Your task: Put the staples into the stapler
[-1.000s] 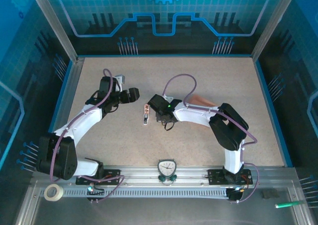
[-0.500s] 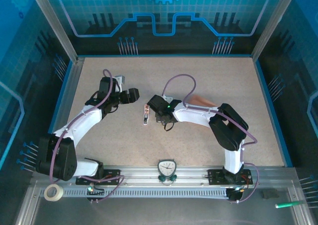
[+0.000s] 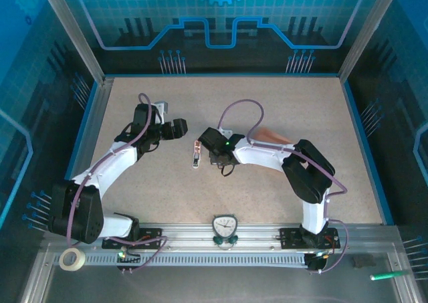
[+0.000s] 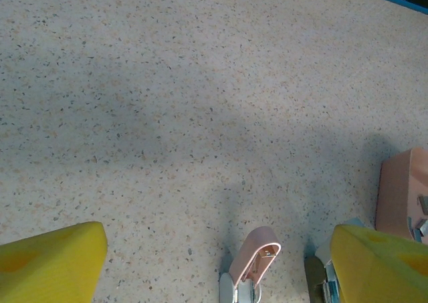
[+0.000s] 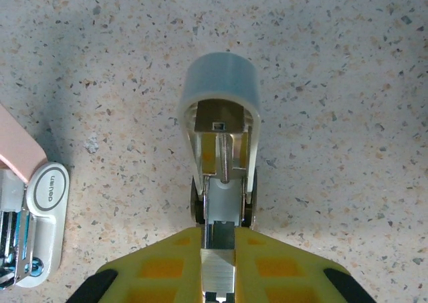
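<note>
Presently the stapler (image 5: 45,197) lies left of right jaws pinching a grey piece (image 5: 222,82).

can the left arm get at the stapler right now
Probably yes: the left gripper is open, and bare table lies between it and the stapler. The right gripper, shut on a grey part beside it, could crowd the approach.

White arm links (image 3: 114,161), black joints (image 3: 80,213); purple cables (image 3: 239,102) along both; yellow gripper fingers (image 4: 47,263); green wrist LED (image 3: 228,142).
</note>
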